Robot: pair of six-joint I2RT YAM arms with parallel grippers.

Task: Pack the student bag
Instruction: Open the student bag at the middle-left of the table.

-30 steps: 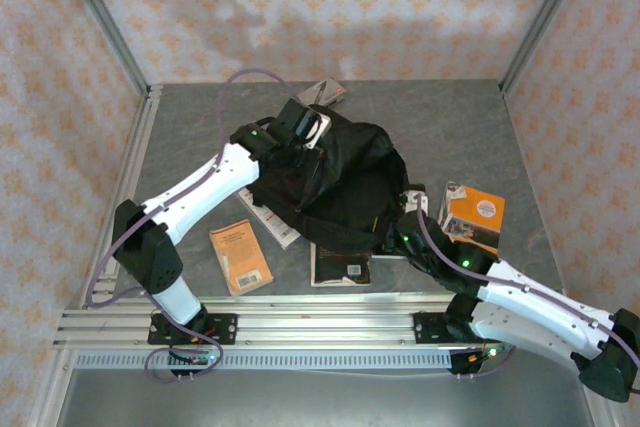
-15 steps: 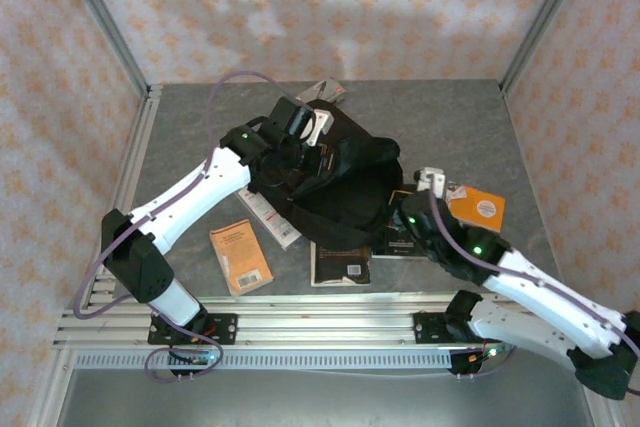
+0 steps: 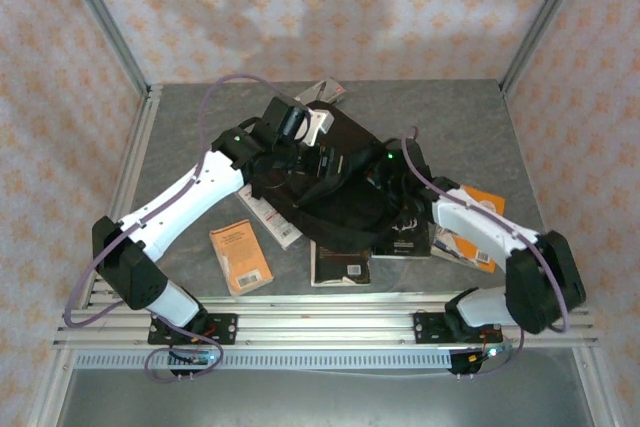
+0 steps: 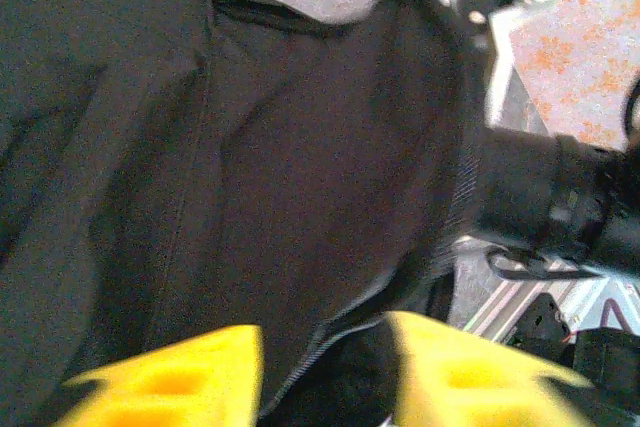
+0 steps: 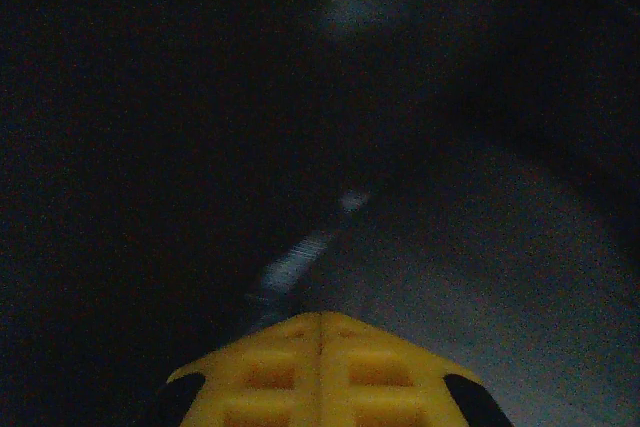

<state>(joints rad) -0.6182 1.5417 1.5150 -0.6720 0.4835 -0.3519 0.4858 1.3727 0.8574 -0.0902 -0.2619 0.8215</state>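
The student bag (image 3: 345, 202) lies mid-counter (image 3: 460, 117). To its front-left lie 2 left books (image 3: 240, 257), against its front edge a front book (image 3: 340, 265), to its right a right book (image 3: 488, 199), and behind it a booklet (image 3: 325, 94).

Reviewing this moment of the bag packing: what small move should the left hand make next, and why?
Probably close the left hand on the student bag: its fingers stand apart astride the bag's seamed edge, gripping nothing, while the right hand is shut against dark fabric. The orange book lies outside on the table.
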